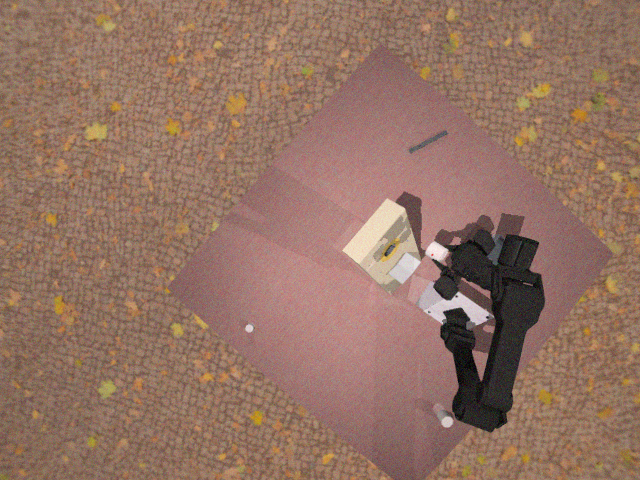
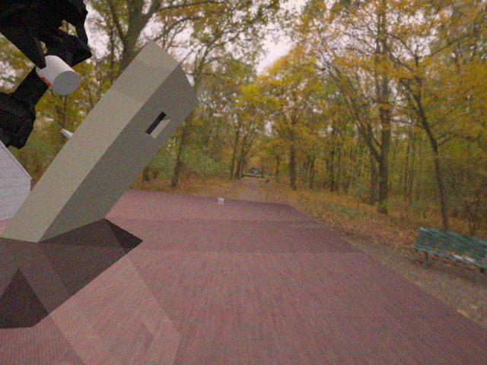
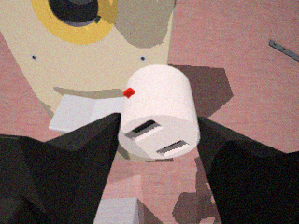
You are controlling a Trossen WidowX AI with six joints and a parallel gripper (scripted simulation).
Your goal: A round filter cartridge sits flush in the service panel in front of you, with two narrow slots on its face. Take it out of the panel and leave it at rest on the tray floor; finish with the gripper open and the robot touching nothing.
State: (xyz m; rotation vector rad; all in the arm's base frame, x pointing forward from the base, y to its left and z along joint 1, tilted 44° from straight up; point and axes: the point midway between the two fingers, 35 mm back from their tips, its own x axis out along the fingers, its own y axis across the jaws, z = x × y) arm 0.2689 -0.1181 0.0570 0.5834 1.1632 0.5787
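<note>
The round filter cartridge (image 1: 437, 251) (image 2: 61, 76) (image 3: 159, 98) is white, with a red mark on its side and two slots on the face towards the wrist camera. My gripper (image 1: 442, 254) (image 2: 44, 69) (image 3: 158, 121) is shut on it, one finger on each side, and holds it in the air, clear of the panel. The beige service panel (image 1: 369, 242) (image 2: 106, 129) (image 3: 89, 65) leans back, its yellow-ringed opening (image 1: 390, 250) (image 3: 77, 9) dark and without the cartridge. The blue-grey tray (image 1: 495, 250) is mostly hidden under the arm in the top view; its floor cannot be seen.
A white ledge (image 1: 405, 267) (image 3: 86, 112) juts out low at the panel's front. A pale sloping plate (image 1: 473, 307) with dark dots lies under the arm. A dark bar (image 1: 428, 141) (image 3: 285, 49) lies beyond the panel. A white post (image 1: 446, 421) stands near the arm's base.
</note>
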